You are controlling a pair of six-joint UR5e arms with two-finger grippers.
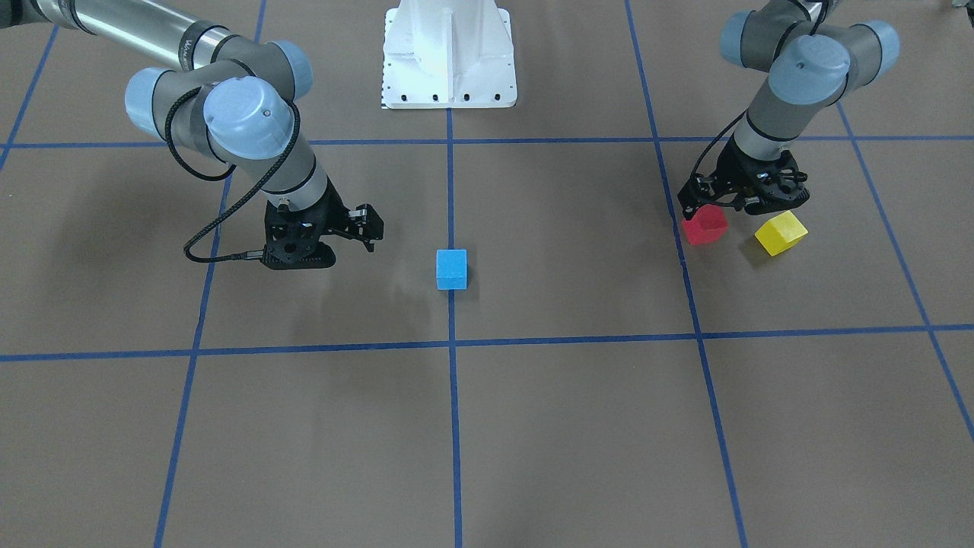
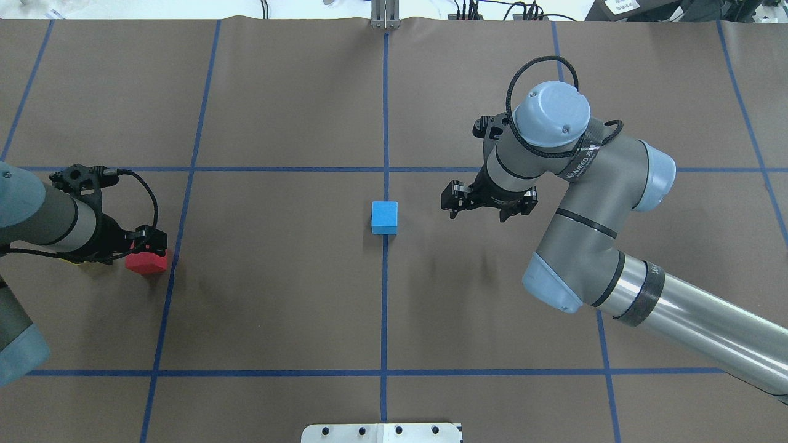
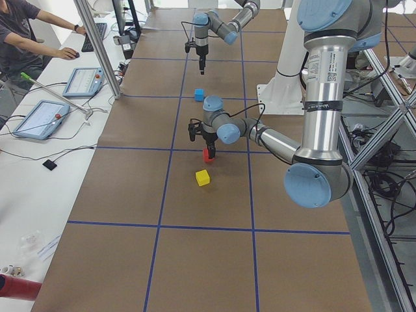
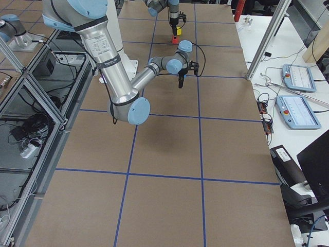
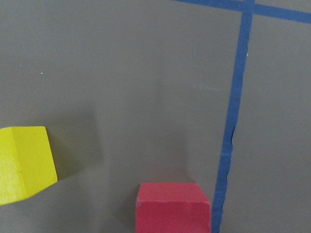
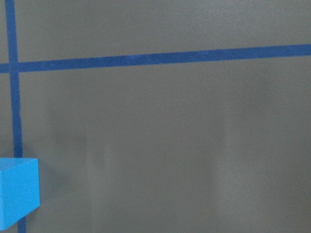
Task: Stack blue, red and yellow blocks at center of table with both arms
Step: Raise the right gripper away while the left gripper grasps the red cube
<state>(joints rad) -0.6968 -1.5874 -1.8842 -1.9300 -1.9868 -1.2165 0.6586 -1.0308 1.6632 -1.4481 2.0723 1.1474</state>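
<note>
Surface: a flat matte brown table (image 2: 277, 295), gridded with thin dark-blue tape lines, is filling the views.
Yellow: a small matte yellow cube (image 1: 781, 233) is sitting on the table at the robot's far left, near the red one but apart from it.
Red: a small matte red cube (image 1: 705, 225) is lying just beside a tape line.
Left pincer: the black two-finger left gripper (image 1: 742, 201) is hanging over the red cube, fingers standing apart; whether they are touching it cannot be told.
Blue: a small matte light-blue cube (image 2: 385, 217) is resting on the centre tape line, mid-table.
Right pincer: the black two-finger right gripper (image 2: 484, 209) is hovering near the light-blue cube, on the robot's right of it, fingers spread, gripping nothing.
</note>
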